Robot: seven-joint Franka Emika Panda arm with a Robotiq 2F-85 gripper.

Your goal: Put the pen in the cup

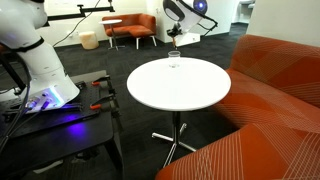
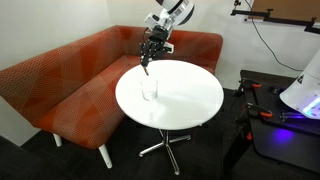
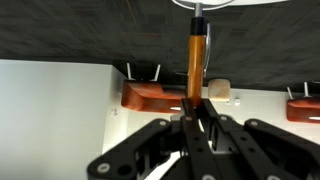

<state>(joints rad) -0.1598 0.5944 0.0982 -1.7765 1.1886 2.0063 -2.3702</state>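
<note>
My gripper (image 2: 151,52) is shut on the orange-brown pen (image 2: 147,66) and holds it upright over the round white table (image 2: 190,100). The pen's lower end hangs just above the clear glass cup (image 2: 149,88), which stands near the table edge on the sofa side. In an exterior view the cup (image 1: 175,62) sits at the table's far edge, under the gripper (image 1: 176,40). In the wrist view the fingers (image 3: 197,105) clamp the pen (image 3: 196,55), with its dark end pointing away. A curved clear rim (image 3: 203,4) shows at the frame's edge beyond it.
An orange corner sofa (image 2: 70,80) wraps round the table's far side and also shows in an exterior view (image 1: 275,90). The robot's base and a dark cart (image 1: 50,100) with tools stand beside the table. Orange armchairs (image 1: 130,27) stand further back.
</note>
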